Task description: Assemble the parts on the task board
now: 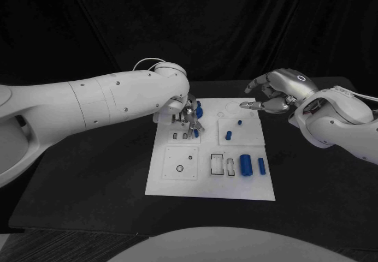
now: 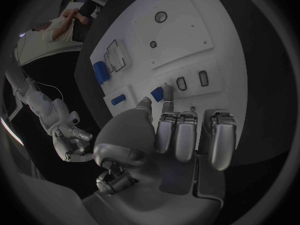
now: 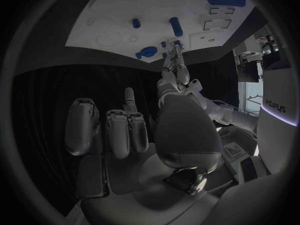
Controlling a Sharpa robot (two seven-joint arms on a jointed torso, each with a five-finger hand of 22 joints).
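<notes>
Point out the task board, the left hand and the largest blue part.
task board (image 1: 208, 185), head view, bare near edge
left hand (image 1: 183, 112), head view, middle of the hand over the board
largest blue part (image 1: 246, 164), head view, middle of its body

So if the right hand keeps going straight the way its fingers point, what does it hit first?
Likely the task board: the right hand hovers off its far right corner, fingers pointing toward it. Farther along sits the left hand with a blue part. Height over the board is unclear, so it may pass above.

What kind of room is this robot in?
Probably a robot test lab: a black table before dark curtains, a white task board with small blue parts, and a person sitting nearby.
</notes>
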